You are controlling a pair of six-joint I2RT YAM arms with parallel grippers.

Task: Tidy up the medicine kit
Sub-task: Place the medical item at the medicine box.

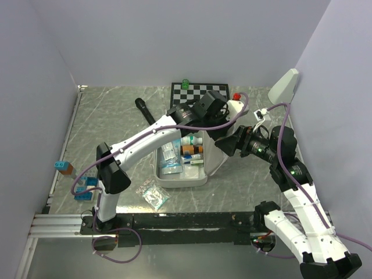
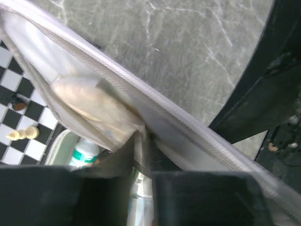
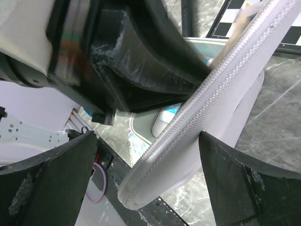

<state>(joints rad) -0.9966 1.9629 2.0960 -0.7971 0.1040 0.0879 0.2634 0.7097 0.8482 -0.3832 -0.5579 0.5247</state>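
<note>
**Marbled worktop (image 1: 116, 122): kit lid being filled**

At the raised lid (image 2: 164, 110), the left fingers (image 2: 202, 197) are releasing a beige packet into its pocket; the right fingers (image 3: 47, 188) are standing released, straddling its zip rim. The medicine kit (image 1: 174, 182) is sitting open mid-worktop, just before the chessboard (image 1: 197, 91) at the far edge. The right fingers should be closing squarely on the rim, lest the lid flop.

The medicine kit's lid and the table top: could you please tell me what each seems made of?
The lid of the medicine kit looks like matte, pale plastic or coated fabric; woven zipper tape edges its rim. The table top looks like grey stone or laminate, given its white veining.
</note>
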